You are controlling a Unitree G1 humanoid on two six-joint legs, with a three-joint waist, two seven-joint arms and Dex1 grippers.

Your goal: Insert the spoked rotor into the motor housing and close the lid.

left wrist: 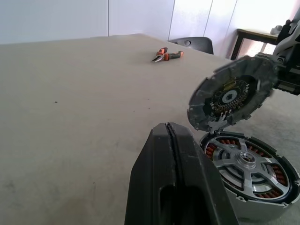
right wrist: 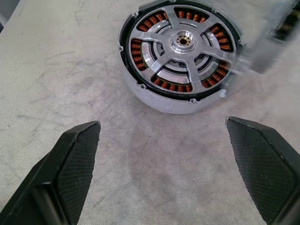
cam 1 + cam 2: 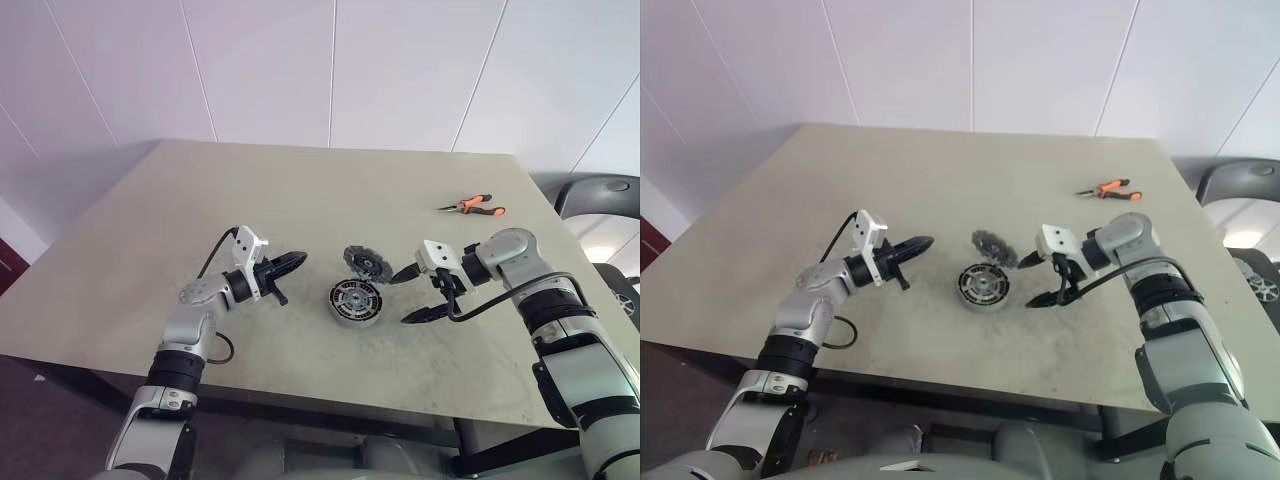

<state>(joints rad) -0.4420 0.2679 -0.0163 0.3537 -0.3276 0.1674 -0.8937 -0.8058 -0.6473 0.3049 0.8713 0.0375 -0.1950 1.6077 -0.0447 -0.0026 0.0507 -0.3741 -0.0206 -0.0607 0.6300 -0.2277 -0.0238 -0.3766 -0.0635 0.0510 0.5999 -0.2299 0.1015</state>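
Right gripper (image 3: 411, 295) jaws wide beside housing (image 3: 356, 301), rotor (image 2: 183, 44) seated, lid (image 3: 366, 263) tilted up; left gripper (image 3: 296, 262) closed, empty.

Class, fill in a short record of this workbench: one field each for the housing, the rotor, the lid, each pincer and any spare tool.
housing: flat on table, copper windings showing
rotor: seated inside housing
lid: tilted up at housing's edge, not closed
left pincer: shut, empty, beside housing
right pincer: open, empty, facing housing
spare tool: pliers, far right of table
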